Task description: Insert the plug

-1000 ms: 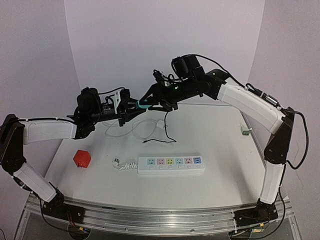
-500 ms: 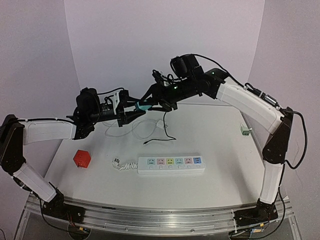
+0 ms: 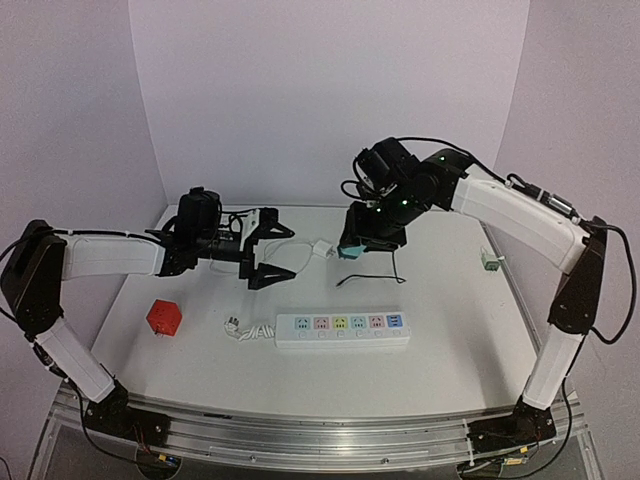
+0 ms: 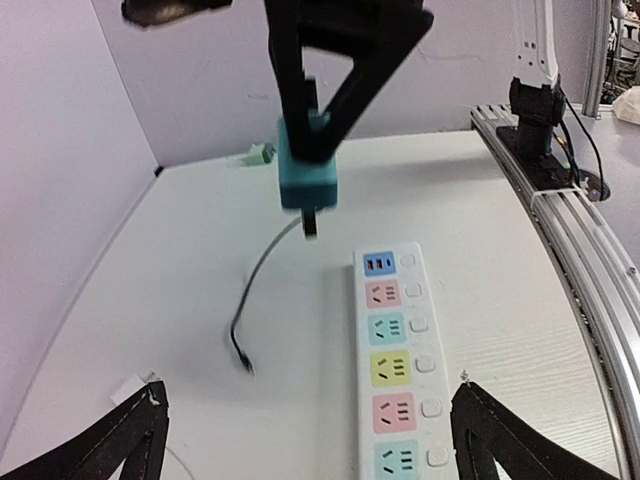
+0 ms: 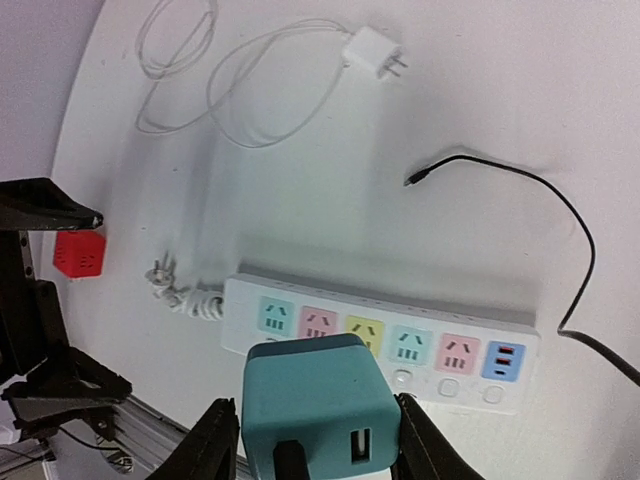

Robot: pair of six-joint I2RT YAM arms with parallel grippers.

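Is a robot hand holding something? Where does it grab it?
The right gripper pinches the teal plug by its two sides. The left gripper is open and empty.

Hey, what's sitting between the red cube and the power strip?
The power strip's own plug and coiled cord lie there, close to the strip's end, with bare surface towards the red cube. The top view shows it.

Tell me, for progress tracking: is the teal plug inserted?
No, the right gripper holds the teal plug in midair, off the power strip.
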